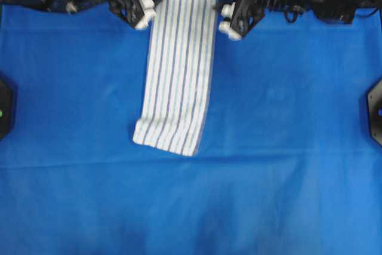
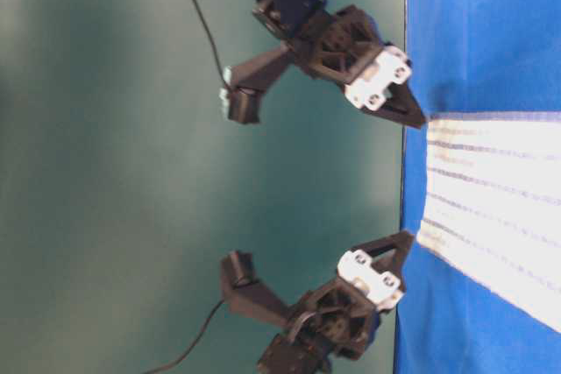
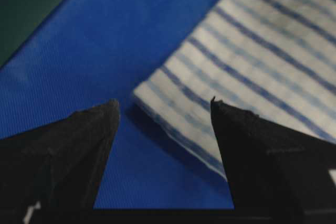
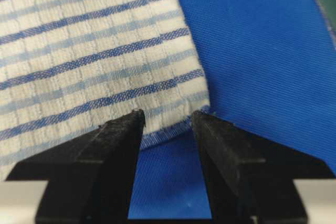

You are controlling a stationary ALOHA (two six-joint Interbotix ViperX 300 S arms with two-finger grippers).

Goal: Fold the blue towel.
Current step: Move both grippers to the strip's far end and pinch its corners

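The blue towel [image 1: 177, 70] is a white cloth with thin blue stripes, spread out as a long narrow strip. It lies flat on the plain blue cloth [image 1: 286, 147], running from the far edge toward the middle. My left gripper [image 1: 146, 15] is open and empty beside the towel's far left corner. In the left wrist view the towel [image 3: 252, 51] has that corner just ahead of my left gripper [image 3: 165, 108]. My right gripper [image 1: 228, 22] is open and empty at the far right corner. In the right wrist view the towel's [image 4: 94, 51] hem lies just in front of my right gripper [image 4: 167, 115].
The plain blue cloth covers the whole table. Black fixtures sit at its left edge [image 1: 3, 108] and right edge [image 1: 375, 111]. A dark green backdrop [image 2: 175, 172] lies beyond the cloth's far edge, where both arms [image 2: 333, 41] hang.
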